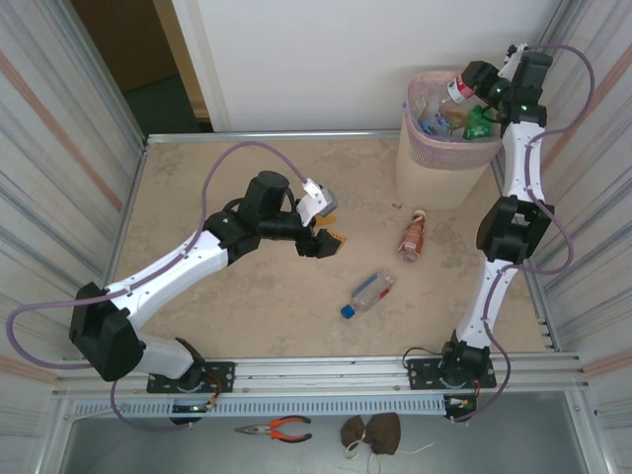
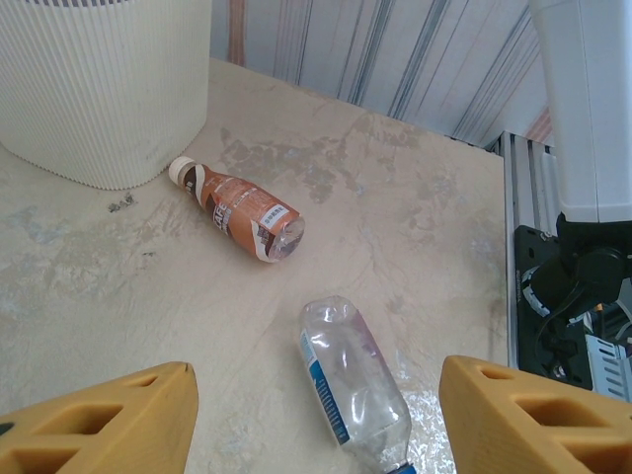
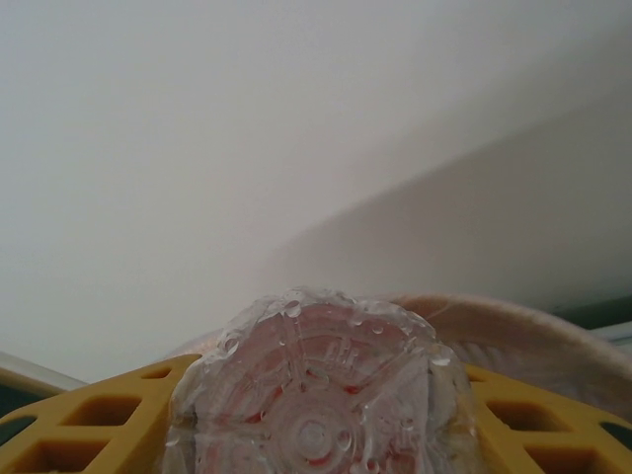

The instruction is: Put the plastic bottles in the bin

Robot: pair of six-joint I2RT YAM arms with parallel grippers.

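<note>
Left wrist view gives detail the top view lacks: the left gripper (image 2: 316, 405), jaws wide, faces the clear bottle (image 2: 351, 390) lying just ahead, with the brown bottle (image 2: 242, 209) beyond. Farthest, the right gripper (image 1: 474, 91) clamps a red-labelled bottle (image 1: 457, 89) above the bin (image 1: 434, 168); release should probably wait until it sits squarely over the opening.

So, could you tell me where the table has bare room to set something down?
The far left of the table, between the back edge and the left arm, is bare. So is the near strip between the two arm bases, short of the clear bottle. Crowded right of centre: the brown bottle, the bin and the right arm stand close together.
</note>
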